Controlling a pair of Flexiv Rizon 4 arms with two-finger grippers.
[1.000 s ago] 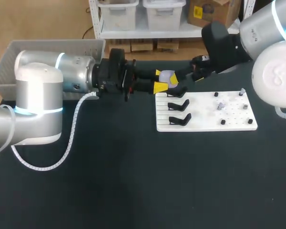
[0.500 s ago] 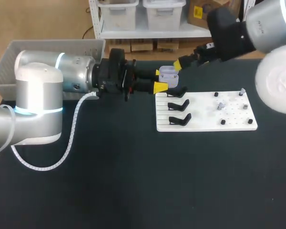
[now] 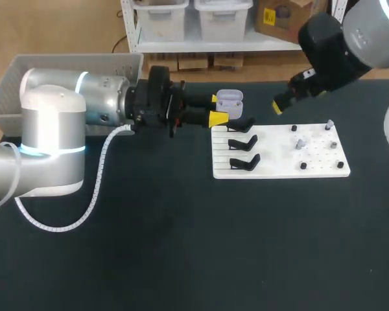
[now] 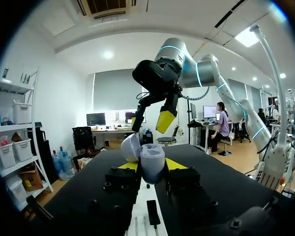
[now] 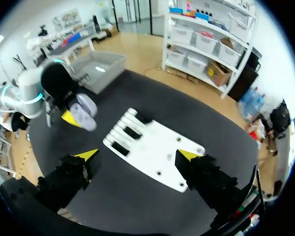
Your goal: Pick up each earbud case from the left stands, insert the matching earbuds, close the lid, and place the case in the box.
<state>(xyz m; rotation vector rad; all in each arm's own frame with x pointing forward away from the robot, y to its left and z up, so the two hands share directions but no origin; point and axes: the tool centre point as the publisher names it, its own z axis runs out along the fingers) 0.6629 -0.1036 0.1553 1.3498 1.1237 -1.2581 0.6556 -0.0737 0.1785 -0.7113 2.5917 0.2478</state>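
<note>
The grey crate [image 3: 71, 65] at the table's far left has yet to take this case, and the three black stands [image 3: 244, 142] on the white board [image 3: 279, 162] look bare, so I judge pickup done. My left gripper [image 3: 220, 108] is clamped on the pale earbud case [image 3: 229, 98], lid up, just off the board's far left corner. My right gripper [image 5: 137, 155] hangs above the board, fingers spread wide and empty. I can't tell whether earbuds are seated; closing the lid and boxing remain.
</note>
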